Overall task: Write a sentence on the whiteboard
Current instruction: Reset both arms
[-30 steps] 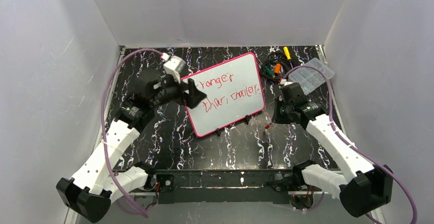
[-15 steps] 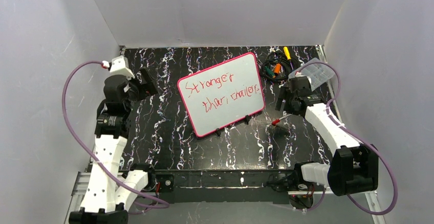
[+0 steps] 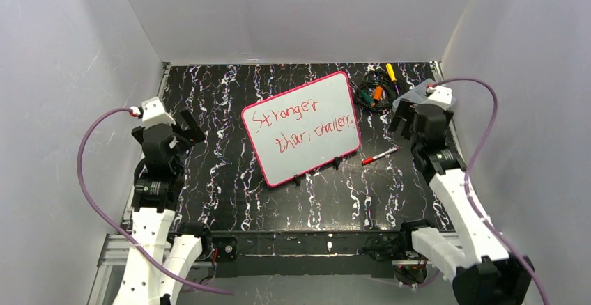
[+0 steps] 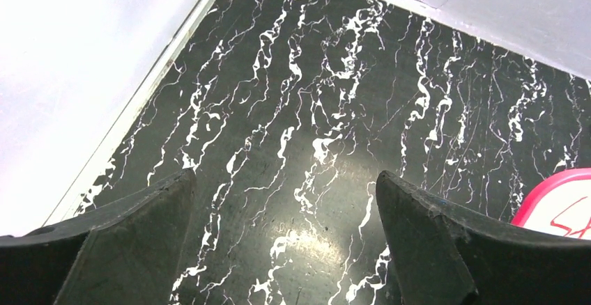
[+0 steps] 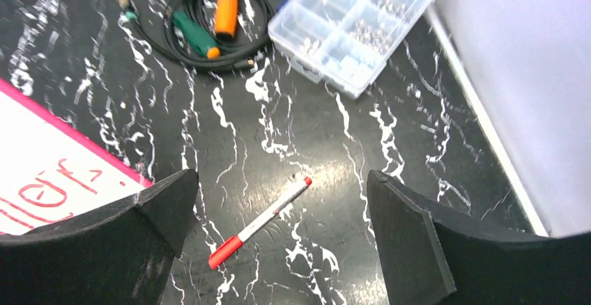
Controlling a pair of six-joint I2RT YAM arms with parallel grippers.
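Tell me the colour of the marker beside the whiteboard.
The marker is white with red ends; right wrist view shows it best.

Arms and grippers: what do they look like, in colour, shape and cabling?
The left arm and right arm have white shells with black joints. A purple cable loops off each wrist. The left gripper and right gripper have broad matte-black wedge fingers.
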